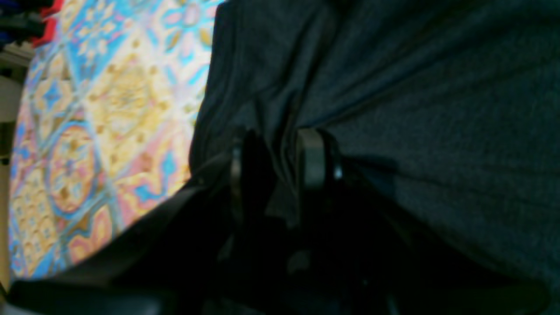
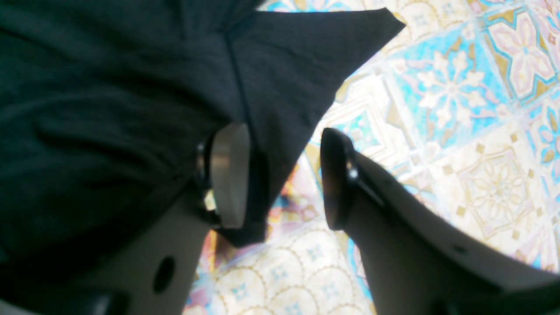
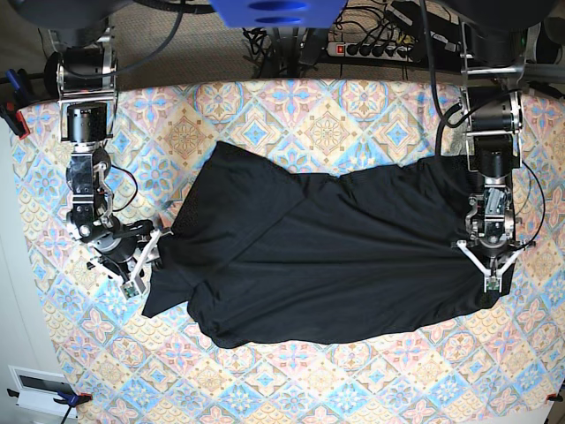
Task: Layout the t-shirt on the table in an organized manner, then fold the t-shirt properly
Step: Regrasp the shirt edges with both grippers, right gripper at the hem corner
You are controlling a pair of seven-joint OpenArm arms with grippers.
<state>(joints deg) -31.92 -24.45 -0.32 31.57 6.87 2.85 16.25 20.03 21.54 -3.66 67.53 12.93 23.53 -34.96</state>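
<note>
On table (image 3: 353,115): black t-shirt (image 3: 335,256) spread across middle, creased, one flap folded over at upper left. Left gripper (image 1: 280,164) at shirt's edge on base view's right side, jaws nearly together, over fabric, not clamped on it. Right gripper (image 2: 280,175) at shirt's opposite edge, jaws well apart, cloth corner lying on table below them, not clamped.

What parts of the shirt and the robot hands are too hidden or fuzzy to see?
- Left wrist view: left gripper base lost in dark blur; t-shirt runs off the edge.
- Right wrist view: right gripper blurred; the shirt hides the table beneath.
- Base view: sleeves indistinct among black folds.
</note>
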